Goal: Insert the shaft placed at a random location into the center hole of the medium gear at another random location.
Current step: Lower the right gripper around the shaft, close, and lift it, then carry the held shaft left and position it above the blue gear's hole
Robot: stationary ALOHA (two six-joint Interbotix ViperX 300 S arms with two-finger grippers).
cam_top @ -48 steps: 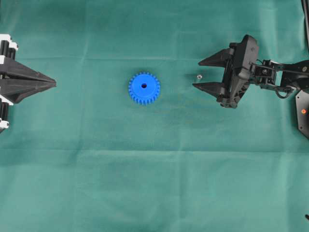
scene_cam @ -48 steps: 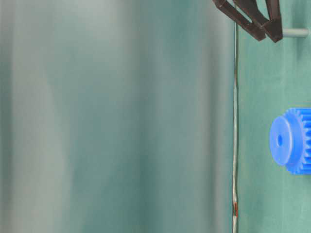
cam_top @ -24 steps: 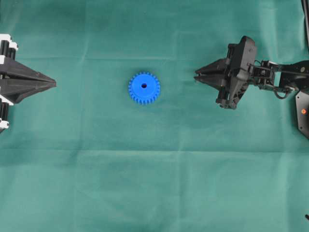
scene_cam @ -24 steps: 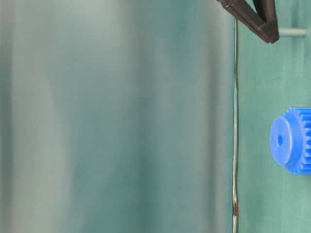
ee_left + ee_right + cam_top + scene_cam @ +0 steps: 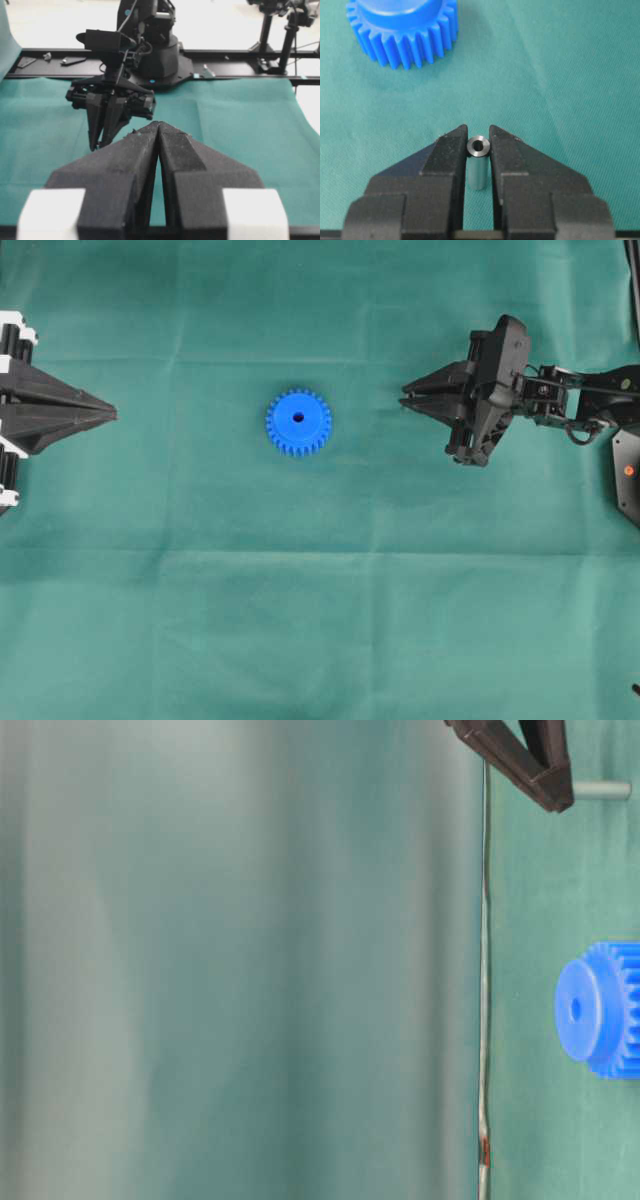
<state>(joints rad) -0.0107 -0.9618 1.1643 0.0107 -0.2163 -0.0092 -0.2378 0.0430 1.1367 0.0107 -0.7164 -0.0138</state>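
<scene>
Right gripper [image 5: 478, 145] is clamped on the shaft [image 5: 477, 167]: wrist view shows the small silvery-grey pin pinched between the two black fingertips, standing upright on the green cloth [image 5: 320, 620], its hollow top end just showing at the tips. Jaws are nearly together, only the pin's width between them. In the overhead view the same gripper [image 5: 404, 399] sits right of the medium gear [image 5: 298, 422], well apart from it, tips pointing toward the gear; the pin's small end just shows between the tips there. Table-level view, which is turned sideways, shows the shaft [image 5: 602, 790] sticking out from the pinched tips toward the cloth; whether its far end touches the cloth there is hard to tell, though it shows just inside the frame edge.

Blue gear lies flat on the cloth, hub up, center hole [image 5: 298, 417] dark and unfilled. It's roughly midway between the two grippers, a bit nearer the right one.

Left gripper [image 5: 112, 414] is far left of the gear, tips pointing at it, fingers pressed together with nothing between them; the left wrist view [image 5: 158, 125] confirms it.
</scene>
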